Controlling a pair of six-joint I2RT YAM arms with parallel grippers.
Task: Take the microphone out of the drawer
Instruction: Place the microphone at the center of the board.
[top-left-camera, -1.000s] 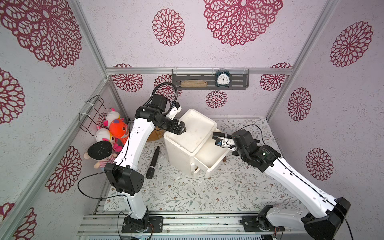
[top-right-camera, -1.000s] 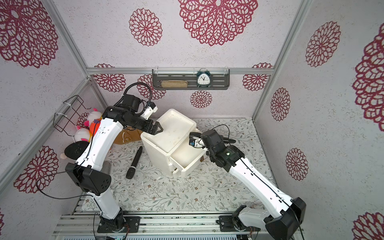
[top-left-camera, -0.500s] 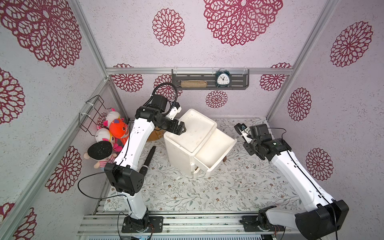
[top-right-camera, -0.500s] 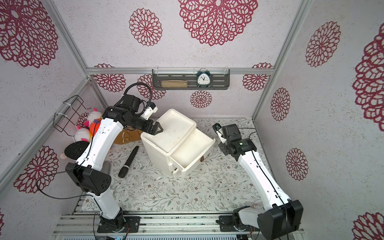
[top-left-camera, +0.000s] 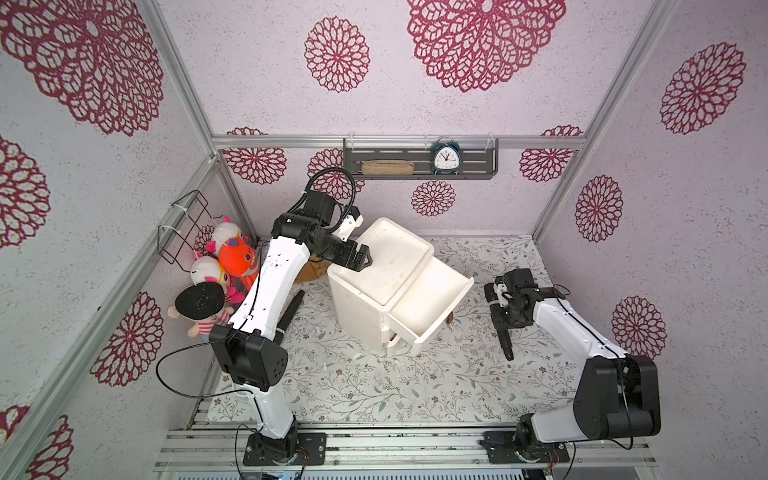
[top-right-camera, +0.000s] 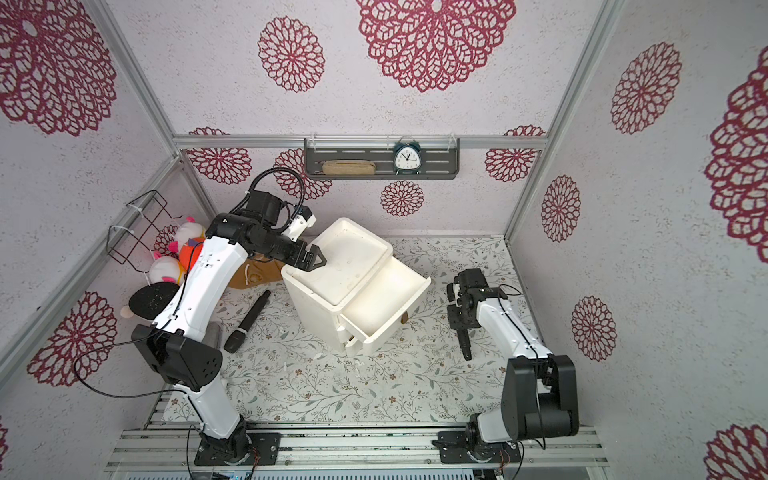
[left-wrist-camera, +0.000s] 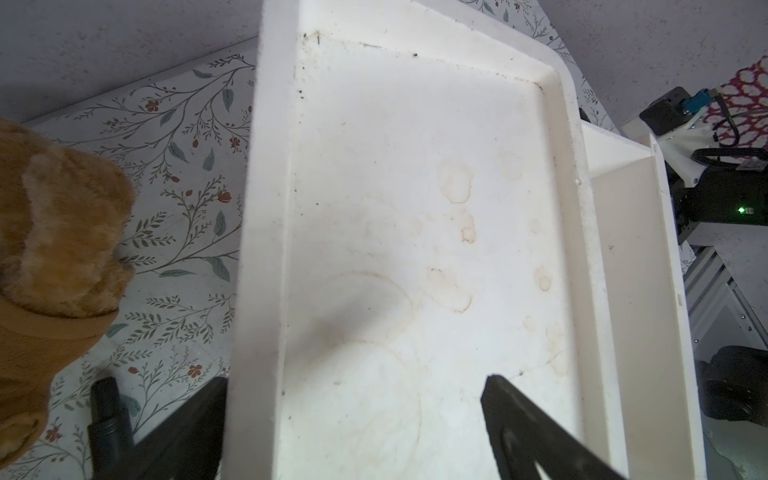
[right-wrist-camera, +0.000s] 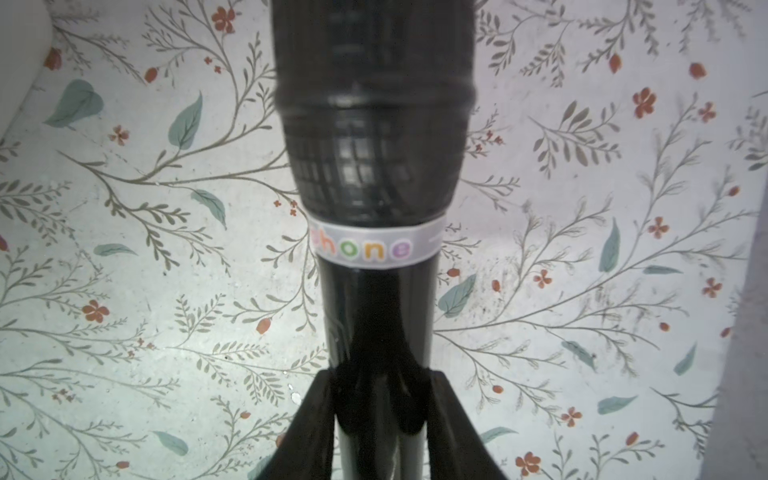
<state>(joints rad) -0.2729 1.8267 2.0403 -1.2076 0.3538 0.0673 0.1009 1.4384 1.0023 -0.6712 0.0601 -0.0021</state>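
So the right end effector (right-wrist-camera: 380, 386) was pinched narrow around the microphone (right-wrist-camera: 374, 166). It gripped the handle just past the label band, with the mesh head poking out beyond the fingers. The whole thing sat over the tabletop (top-left-camera: 374, 386), off to the right of the open drawer (top-left-camera: 463, 293) and clear of it. The left end effector (top-left-camera: 363, 262) was spread wide, straddling the left rim of the cabinet (top-left-camera: 357, 307) top.

My right claw (right-wrist-camera: 380, 399) is black, and so is the microphone (right-wrist-camera: 374, 158), save a white band (right-wrist-camera: 376, 248) with many-coloured letters. The drawer (top-left-camera: 432, 299) is plain white. The table cover (right-wrist-camera: 166, 299) is pale with grey-green leaves and small red flowers; the walls (top-left-camera: 249, 83) bear crimson rosettes.
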